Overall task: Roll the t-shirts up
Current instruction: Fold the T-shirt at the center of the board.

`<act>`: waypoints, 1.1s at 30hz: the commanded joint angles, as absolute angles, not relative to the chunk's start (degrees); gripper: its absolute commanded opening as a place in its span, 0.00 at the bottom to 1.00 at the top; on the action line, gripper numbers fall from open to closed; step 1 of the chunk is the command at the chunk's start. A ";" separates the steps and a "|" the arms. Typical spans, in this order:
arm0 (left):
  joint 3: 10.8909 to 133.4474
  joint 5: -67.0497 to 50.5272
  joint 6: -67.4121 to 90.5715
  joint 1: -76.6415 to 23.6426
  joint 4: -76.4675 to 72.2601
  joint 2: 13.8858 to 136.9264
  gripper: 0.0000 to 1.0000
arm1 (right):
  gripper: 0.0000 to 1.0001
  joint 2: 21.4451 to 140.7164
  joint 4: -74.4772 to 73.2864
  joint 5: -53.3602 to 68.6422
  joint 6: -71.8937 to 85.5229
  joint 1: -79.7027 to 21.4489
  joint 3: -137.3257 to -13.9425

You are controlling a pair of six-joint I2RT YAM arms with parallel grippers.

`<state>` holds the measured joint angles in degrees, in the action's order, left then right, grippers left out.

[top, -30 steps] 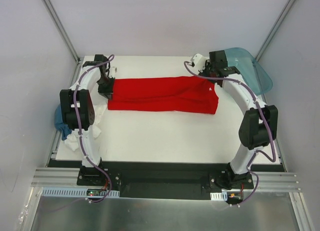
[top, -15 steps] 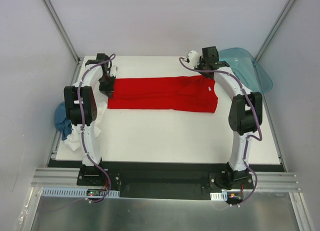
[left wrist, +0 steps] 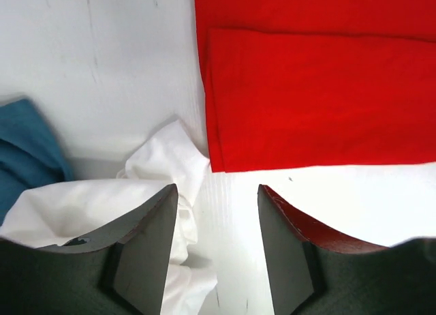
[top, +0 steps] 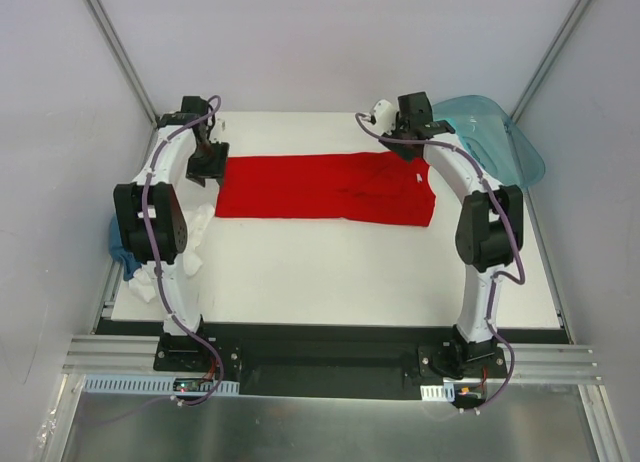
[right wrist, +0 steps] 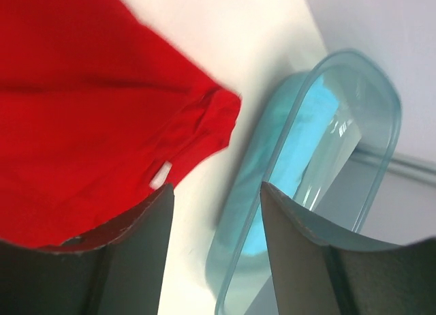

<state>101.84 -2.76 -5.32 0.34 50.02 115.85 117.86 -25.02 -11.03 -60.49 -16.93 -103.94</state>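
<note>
One white worktop carries everything. Most of its far half is taken by the red t-shirt, which lies flat as a long band parallel to the far edge, folded lengthwise so that one layer sits on another. That narrow shape is, I judge, what a roll needs, since it can be wound up from one short end. Next in size, the teal tub sits at the far right corner, just beyond the shirt's collar end, probably parked there out of the way. Something turquoise shows through its wall, and I cannot tell what it is. At the left edge a white t-shirt and a blue t-shirt lie crumpled in a heap, partly over that edge, seemingly waiting their turn. Smallest are the tools. The left tool hangs just off the shirt's left short end, near the far left corner, fingers spread wide with nothing between them. The right tool hangs likewise wide and empty above the collar end. Neither appears to touch cloth, so the roll looks not yet begun.
</note>
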 commanded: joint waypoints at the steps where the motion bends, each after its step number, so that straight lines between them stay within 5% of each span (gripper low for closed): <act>1: 101.77 -5.53 -6.59 -1.39 51.68 112.93 0.47 | 0.57 108.73 -31.54 -10.20 -56.69 -16.88 -99.50; 11: 103.27 -9.58 -8.79 -3.34 51.68 120.84 0.21 | 0.51 106.52 -47.36 -0.63 -57.48 -15.82 -90.09; 28: 99.14 -5.36 -11.34 -3.34 50.98 125.24 0.16 | 0.46 116.00 -52.81 7.63 -61.52 -10.64 -88.67; 33: 97.04 -3.52 -12.74 -3.34 50.45 125.42 0.13 | 0.15 119.09 -54.49 7.38 -63.36 -10.20 -89.30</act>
<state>98.91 -6.28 -10.63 -3.66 49.60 125.12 117.75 -50.35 4.40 -61.08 -10.76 -86.91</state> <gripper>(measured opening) 0.144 0.236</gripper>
